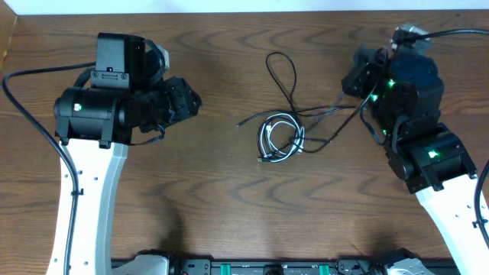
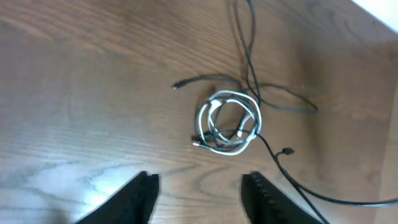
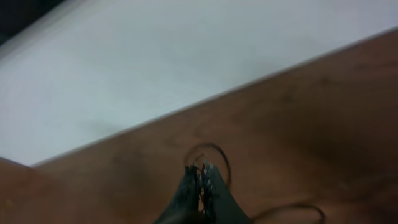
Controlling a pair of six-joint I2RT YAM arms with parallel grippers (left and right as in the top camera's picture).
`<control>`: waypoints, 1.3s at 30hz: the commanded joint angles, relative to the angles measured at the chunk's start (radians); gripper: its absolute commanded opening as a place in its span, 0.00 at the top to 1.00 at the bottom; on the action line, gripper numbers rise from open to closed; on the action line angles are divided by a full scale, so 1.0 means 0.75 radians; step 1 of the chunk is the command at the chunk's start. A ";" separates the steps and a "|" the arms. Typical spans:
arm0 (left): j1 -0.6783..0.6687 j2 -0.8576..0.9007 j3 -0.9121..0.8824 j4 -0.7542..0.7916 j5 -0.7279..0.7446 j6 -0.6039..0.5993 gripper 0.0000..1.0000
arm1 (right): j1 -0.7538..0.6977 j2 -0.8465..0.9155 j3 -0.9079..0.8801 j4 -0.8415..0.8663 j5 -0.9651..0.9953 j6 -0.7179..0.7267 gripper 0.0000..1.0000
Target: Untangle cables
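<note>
The cables lie tangled at the table's middle. A short white cable [image 1: 280, 136] is coiled, with thin black cables [image 1: 284, 76] looping over and behind it. The coil also shows in the left wrist view [image 2: 227, 121], with black cords [image 2: 249, 56] crossing it. My left gripper [image 1: 191, 101] is open and empty, hovering left of the tangle; its fingers [image 2: 199, 182] are well above and left of the coil. My right gripper [image 1: 353, 95] is right of the tangle. Its fingers [image 3: 200, 171] are shut on a black cable [image 1: 336, 130] that runs taut from the tangle up to it.
The wooden table [image 1: 229, 206] ends at a far edge against a white wall [image 3: 155, 62]. Thick black robot cables run off both arms at the left [image 1: 23, 99] and top right [image 1: 458, 32].
</note>
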 commanded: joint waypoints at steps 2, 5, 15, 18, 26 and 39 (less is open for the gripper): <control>-0.044 0.018 -0.010 -0.008 0.189 0.215 0.43 | -0.005 -0.001 0.015 -0.051 -0.010 -0.030 0.99; -0.129 0.027 -0.011 -0.027 0.197 0.298 0.39 | -0.005 -0.001 0.015 -0.054 -0.071 -0.029 0.99; -0.381 0.045 -0.023 -0.028 0.215 0.444 0.37 | -0.006 0.010 0.014 -0.056 -0.030 -0.029 0.98; -0.463 0.046 -0.023 -0.028 0.231 0.528 0.37 | -0.006 0.039 0.014 -0.057 0.034 -0.030 0.99; -0.614 0.046 -0.023 -0.017 0.366 0.735 0.37 | -0.004 0.206 0.014 -0.094 0.133 -0.029 0.99; -0.629 0.049 -0.023 0.309 0.333 0.624 0.37 | 0.042 0.261 0.014 -0.086 -0.262 0.121 0.99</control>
